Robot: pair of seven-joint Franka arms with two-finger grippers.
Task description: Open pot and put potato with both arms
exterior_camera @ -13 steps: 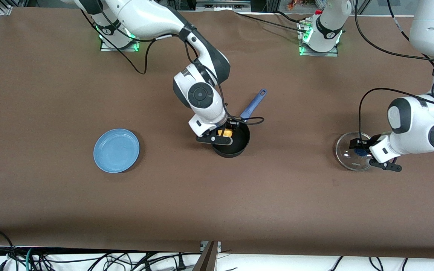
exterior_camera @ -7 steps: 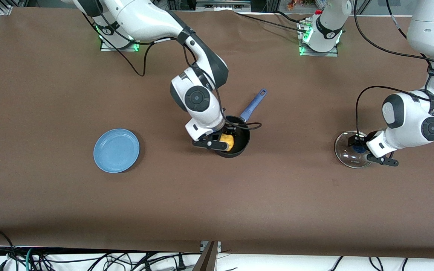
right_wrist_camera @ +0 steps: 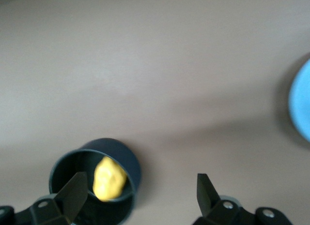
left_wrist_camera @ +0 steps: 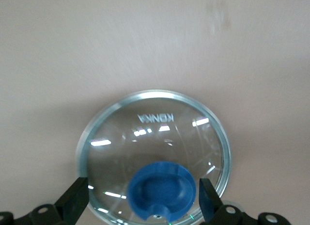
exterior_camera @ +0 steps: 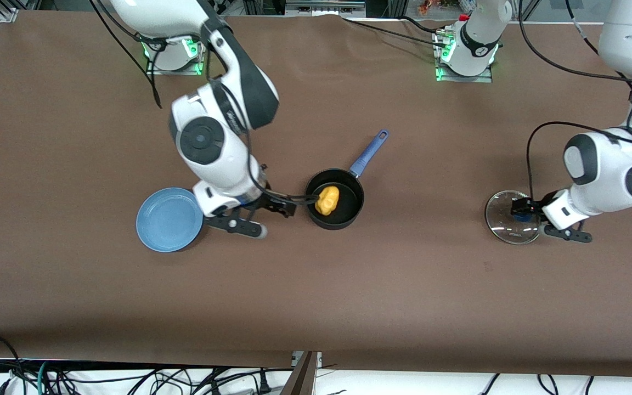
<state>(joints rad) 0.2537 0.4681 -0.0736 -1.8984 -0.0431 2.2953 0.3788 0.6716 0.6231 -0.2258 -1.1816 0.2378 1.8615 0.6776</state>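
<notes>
A: Right gripper (exterior_camera: 280, 208) spread, empty, over bare table between pot (exterior_camera: 336, 218) and plate (exterior_camera: 169, 219). Left gripper (left_wrist_camera: 144, 202) spread around lid (left_wrist_camera: 155, 138) knob, not clamped.

B: Progress?

A: Looks complete: lumpy yellow potato (exterior_camera: 327, 199) sits in the round black pot; glass lid lies flat toward the left arm's end.

Hidden, cropped or unclear:
- Blue plate (exterior_camera: 165, 219): edge toward the pot covered by the right arm in the front view; only a blurred sliver (right_wrist_camera: 301, 100) shows in the right wrist view, cut by the frame.
- Pot (right_wrist_camera: 95, 185): base cropped and handle out of frame in the right wrist view.
- Right gripper (exterior_camera: 264, 211) fingers: partly masked by the wrist in the front view.
- Lid (exterior_camera: 507, 216): knob partly covered by the left gripper (exterior_camera: 520, 210).
- Lid lettering (left_wrist_camera: 155, 117): small, but reads KONKA in the left wrist view.
</notes>
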